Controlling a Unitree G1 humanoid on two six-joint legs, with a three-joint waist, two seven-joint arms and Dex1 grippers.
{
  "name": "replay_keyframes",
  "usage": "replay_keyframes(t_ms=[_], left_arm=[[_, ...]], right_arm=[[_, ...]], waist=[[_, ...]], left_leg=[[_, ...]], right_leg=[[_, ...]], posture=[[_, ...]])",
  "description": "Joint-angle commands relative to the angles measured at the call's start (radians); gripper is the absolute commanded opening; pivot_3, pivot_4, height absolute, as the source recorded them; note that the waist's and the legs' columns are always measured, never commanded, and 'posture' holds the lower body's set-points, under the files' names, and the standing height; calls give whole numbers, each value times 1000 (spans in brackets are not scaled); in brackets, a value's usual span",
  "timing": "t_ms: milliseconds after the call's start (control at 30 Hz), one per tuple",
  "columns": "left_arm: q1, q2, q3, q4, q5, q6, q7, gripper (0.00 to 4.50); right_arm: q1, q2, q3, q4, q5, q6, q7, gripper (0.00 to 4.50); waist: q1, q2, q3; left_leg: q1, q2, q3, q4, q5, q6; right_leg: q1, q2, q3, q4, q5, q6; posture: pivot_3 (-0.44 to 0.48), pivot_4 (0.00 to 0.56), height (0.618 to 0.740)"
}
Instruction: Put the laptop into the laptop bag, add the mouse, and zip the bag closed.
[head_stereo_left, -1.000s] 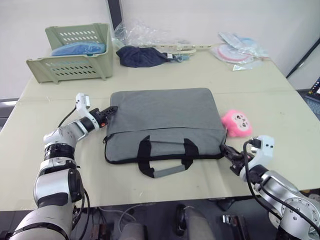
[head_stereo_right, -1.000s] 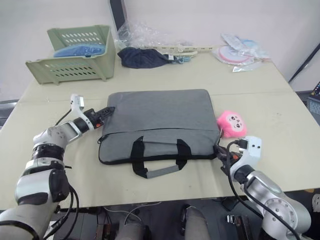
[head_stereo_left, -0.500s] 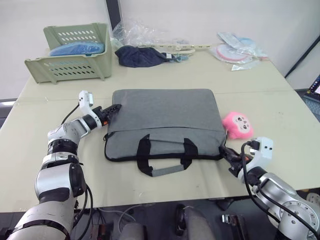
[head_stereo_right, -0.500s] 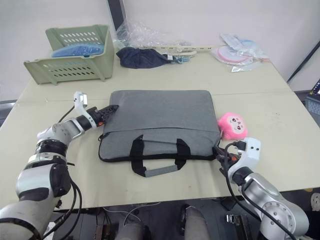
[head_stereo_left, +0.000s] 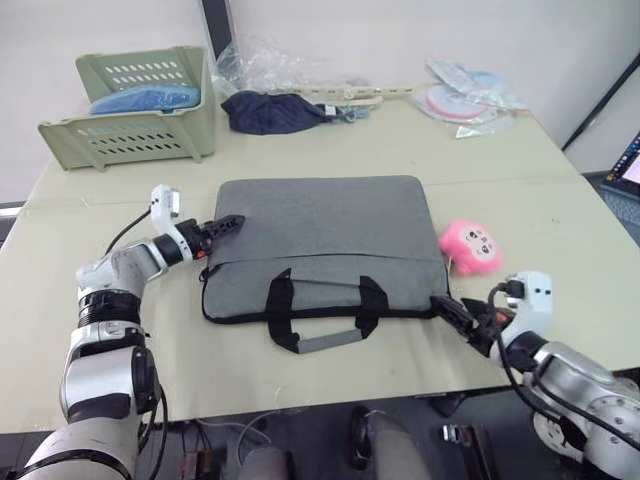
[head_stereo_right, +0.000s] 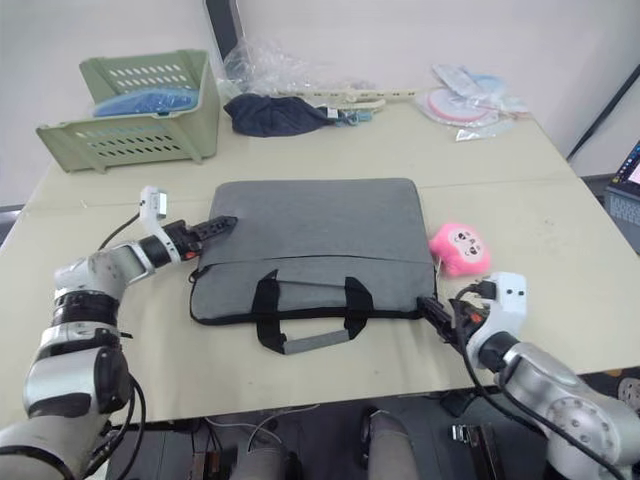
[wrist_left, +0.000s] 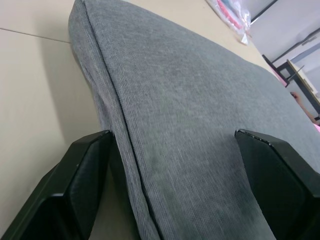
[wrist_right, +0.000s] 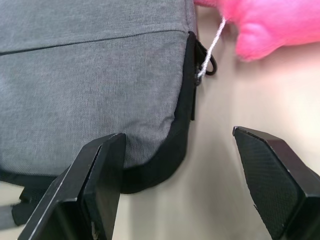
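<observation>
Both grippers stand open and hold nothing: left gripper (head_stereo_left: 228, 222) rests at the far left corner of the laptop bag (head_stereo_left: 325, 245), its fingers straddling that edge in the left wrist view, and right gripper (head_stereo_left: 447, 309) sits at the bag's near right corner, one finger (wrist_right: 97, 185) over the black trim and the other over bare table in the right wrist view. Bag lies flat near the middle of the table (head_stereo_left: 560, 215), black handles (head_stereo_left: 322, 312) toward the near edge, a zipper pull (wrist_right: 207, 64) at its right side. Pink plush toy (head_stereo_left: 470, 247) sits just beside the bag's right edge, near the right gripper. Open tabletop runs to the left of the bag and along the near edge. Across the far side stand a green basket (head_stereo_left: 130, 120) containing a blue item (head_stereo_left: 140, 98), a dark cloth (head_stereo_left: 272, 110), clear plastic wrapping (head_stereo_left: 270, 65) and packets (head_stereo_left: 470, 95). A pale wall rises behind the table.
</observation>
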Motion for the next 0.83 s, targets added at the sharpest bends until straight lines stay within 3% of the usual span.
replay_keyframes(t_ms=[33, 233, 433, 633, 833], left_arm=[[54, 66, 42, -180, -47, 92, 17, 4220], [208, 244, 126, -542, -140, 164, -69, 4220], [232, 409, 160, -764, -237, 188, -177, 4220], [241, 506, 228, -908, -360, 249, -218, 4220], [275, 529, 311, -1023, -474, 339, -157, 4220]], right_arm=[[-28, -105, -88, -29, 114, 15, 40, 3771], [-164, -466, -174, 25, 263, 39, 184, 3771], [-376, -755, -71, 146, 251, -32, 422, 3771], [-541, -861, 123, 225, 140, -160, 624, 3771], [-563, -866, 169, 231, 79, -218, 720, 3771]], waist=[[0, 0, 1], [-1, -1, 9], [24, -2, 11], [23, -3, 15], [23, -1, 21]], left_leg=[[0, 0, 0, 0, 0, 0], [-2, 1, 1, 0, 0, 0], [-3, 1, 2, -1, 0, -1], [-4, 1, 2, -2, 0, -1], [-4, 2, 3, -1, 0, -1]], right_leg=[[0, 0, 0, 0, 0, 0], [-4, 0, 1, 1, 0, 0], [-5, 0, 1, -1, 0, 0], [-6, 0, 1, -3, 0, 0], [-6, 0, 1, -2, 0, 0]], posture=[[0, 150, 740], [0, 150, 740], [0, 150, 740], [0, 150, 740], [0, 150, 740]])
